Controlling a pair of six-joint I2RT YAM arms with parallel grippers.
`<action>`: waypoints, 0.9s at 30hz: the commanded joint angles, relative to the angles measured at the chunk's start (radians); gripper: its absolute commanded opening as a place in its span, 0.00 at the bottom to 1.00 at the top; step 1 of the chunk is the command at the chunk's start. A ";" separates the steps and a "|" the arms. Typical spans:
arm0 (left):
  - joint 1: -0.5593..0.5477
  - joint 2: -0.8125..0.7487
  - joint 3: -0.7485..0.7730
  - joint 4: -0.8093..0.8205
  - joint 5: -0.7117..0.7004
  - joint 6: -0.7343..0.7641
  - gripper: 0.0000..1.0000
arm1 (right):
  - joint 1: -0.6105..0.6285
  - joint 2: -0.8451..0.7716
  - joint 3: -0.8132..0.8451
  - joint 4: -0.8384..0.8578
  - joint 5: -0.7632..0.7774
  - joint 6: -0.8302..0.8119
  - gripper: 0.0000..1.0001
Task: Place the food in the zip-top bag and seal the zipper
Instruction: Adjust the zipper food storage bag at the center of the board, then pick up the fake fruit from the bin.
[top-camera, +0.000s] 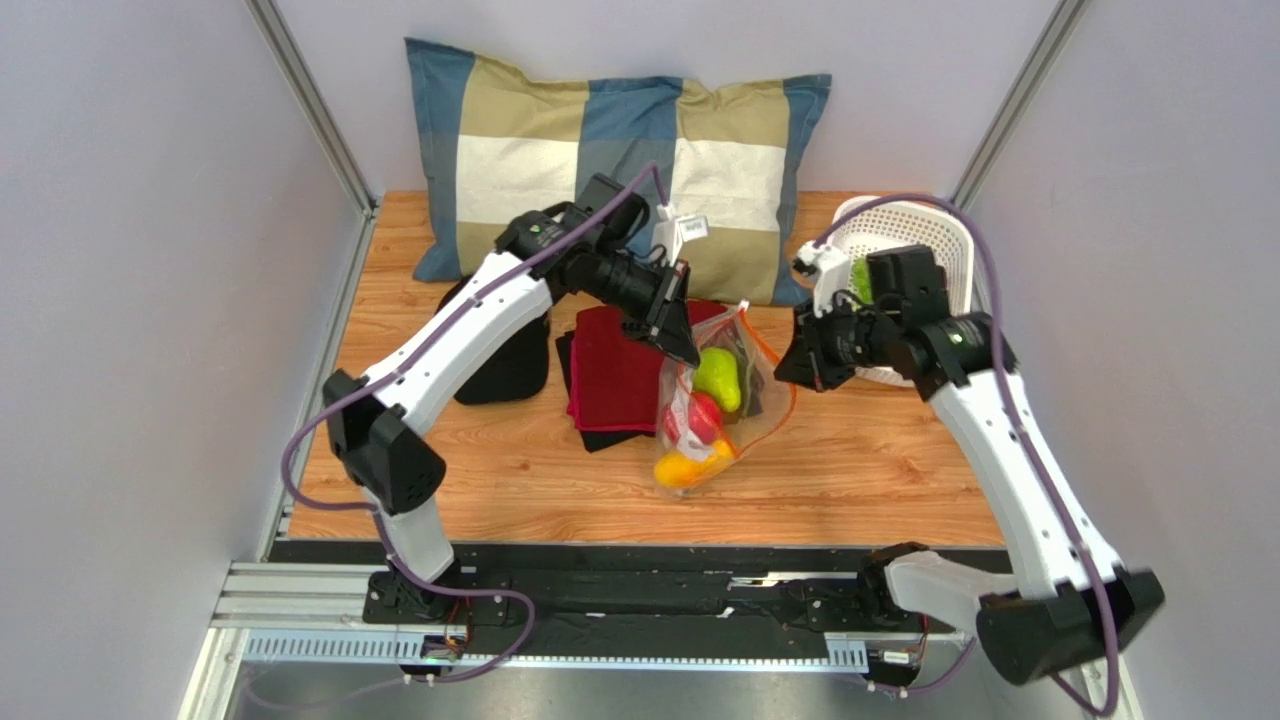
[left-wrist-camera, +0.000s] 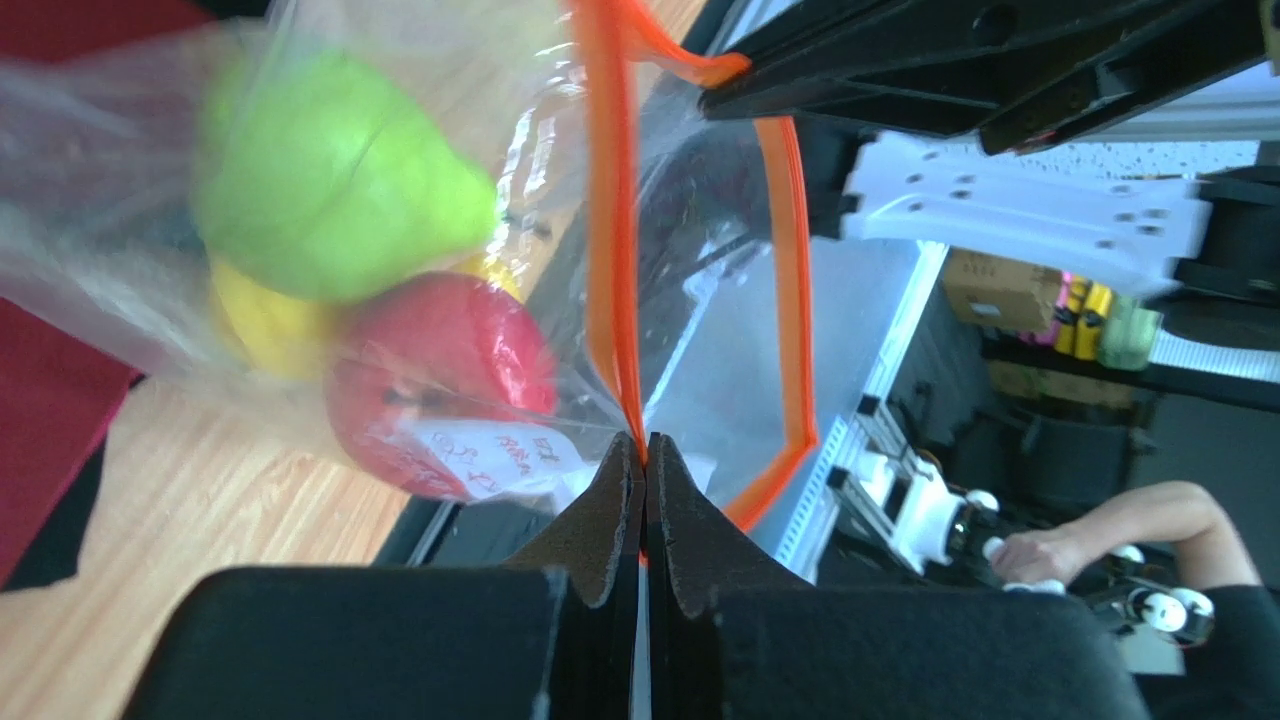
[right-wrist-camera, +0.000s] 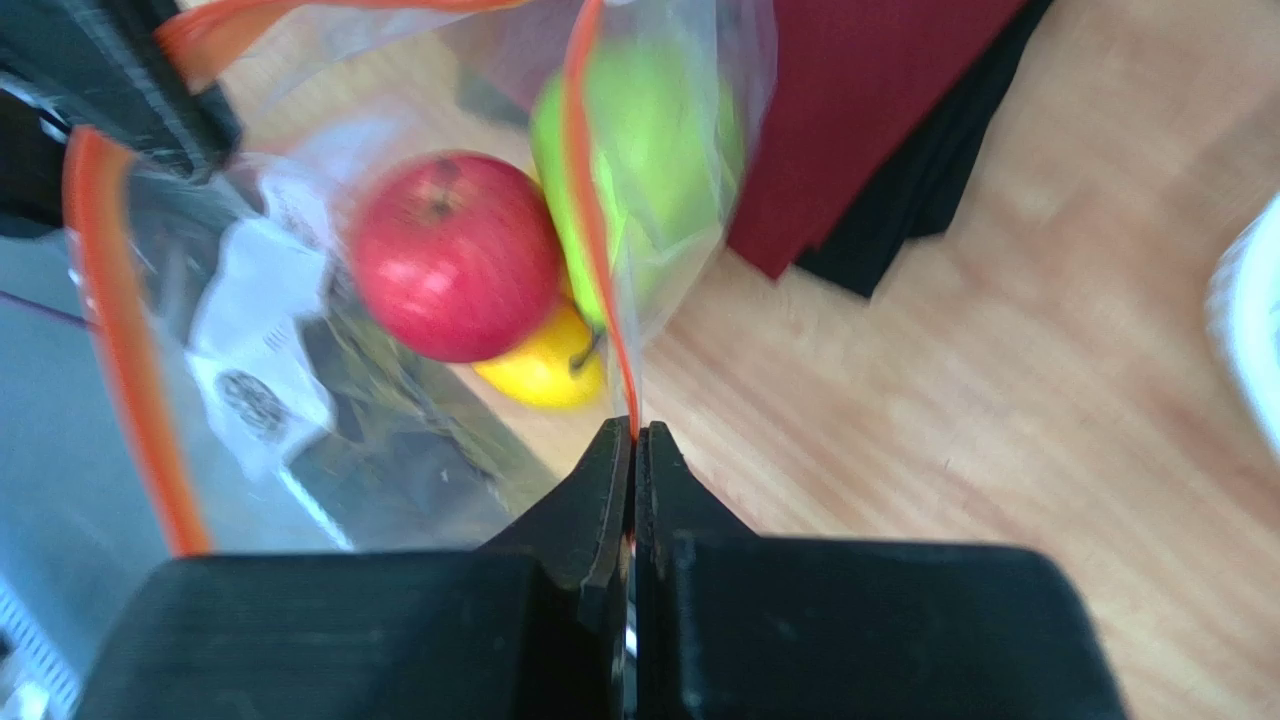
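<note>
Step in hand: sealing, as I read it. Bag (top-camera: 721, 393) is held up over mid table, a bit toward the near edge, btwn the two arms; its bottom looks to rest on the wood, not sure. Inside, bunched low: red apple (right-wrist-camera: 451, 278), green pear (left-wrist-camera: 323, 180), yellow piece (right-wrist-camera: 549, 368). Left gripper (left-wrist-camera: 643, 458) is clenched tight on the orange zipper (left-wrist-camera: 609, 225), strip running straight into the tips. Right gripper (right-wrist-camera: 633, 443) is likewise pinched on the zipper at another spot along the mouth. Mouth not yet sealed: in left wrist view the two orange lips bow apart w/ a clear gap. Next move, my guess: draw the pinches apart to pull the lips straight & together, then slide one pinch along the strip while the other anchors the end. That needs both lips inside the pinch; can't tell whether each holds one lip or both. Around: white basket (top-camera: 935, 237) at far right corner of table (top-camera: 902, 465), close behind the right arm, w/ a green piece (top-camera: 863, 279) in it, poss. food not yet bagged, too small to tell. Checked pillow (top-camera: 496, 165) along far edge; red cloth (top-camera: 613, 368) over black cloths (top-camera: 601, 438) just left of bag. In the way: slack film near the zipper could catch in the seal; fruit weight drags the mouth down.
</note>
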 joint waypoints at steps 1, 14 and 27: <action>0.003 0.052 -0.025 -0.049 0.031 0.049 0.00 | 0.000 0.045 0.003 -0.043 -0.020 -0.092 0.00; 0.023 0.090 0.035 0.029 0.081 -0.030 0.00 | -0.397 0.221 0.185 0.158 -0.126 -0.147 0.89; 0.023 0.098 0.030 0.043 0.088 -0.032 0.00 | -0.626 0.913 0.599 0.325 0.114 -0.416 0.84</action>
